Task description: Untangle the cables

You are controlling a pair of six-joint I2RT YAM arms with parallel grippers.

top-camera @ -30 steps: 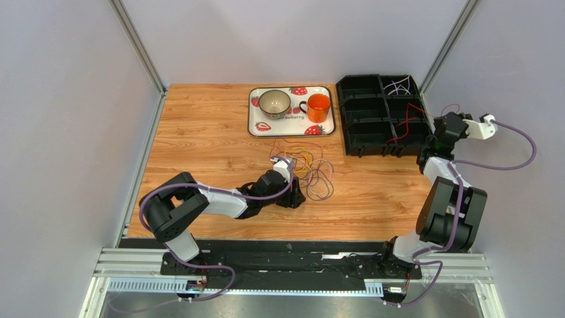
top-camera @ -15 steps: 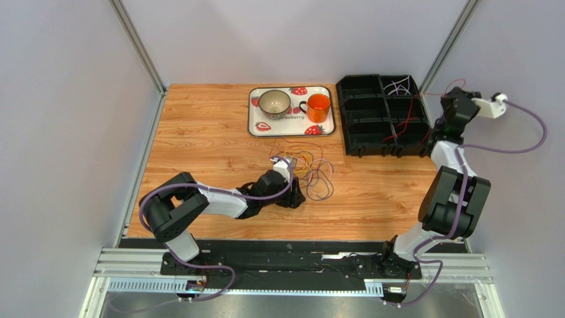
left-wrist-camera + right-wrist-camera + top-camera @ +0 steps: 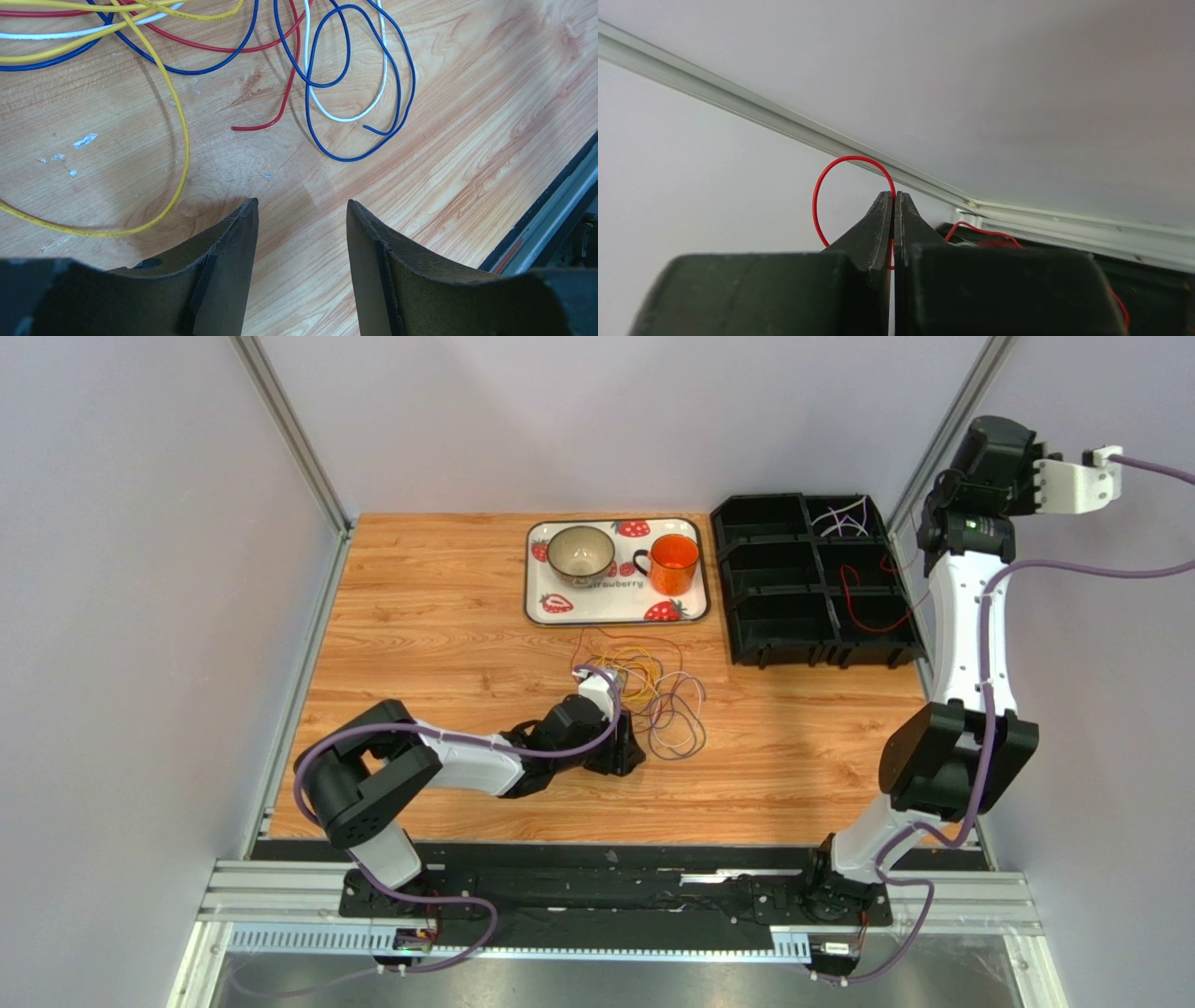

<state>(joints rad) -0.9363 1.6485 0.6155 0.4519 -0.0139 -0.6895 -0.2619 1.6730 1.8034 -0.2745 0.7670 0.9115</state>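
A tangle of yellow, blue, red and white cables lies on the wooden table. My left gripper rests low just beside it, open and empty. In the left wrist view its jaws stand apart over bare wood, with the yellow cable, blue cable and red cable ahead. My right gripper is raised high at the back right, shut on a thin red cable that loops above its fingertips. This cable trails down into the black divided bin.
A strawberry-print tray holds a bowl and an orange mug at the back centre. A pale cable lies in the bin's far compartment. Metal frame posts and grey walls close in both sides.
My right arm has swung up and back from beside the bin to high above it, drawing the red cable upward. My left arm and the tangle have not moved.
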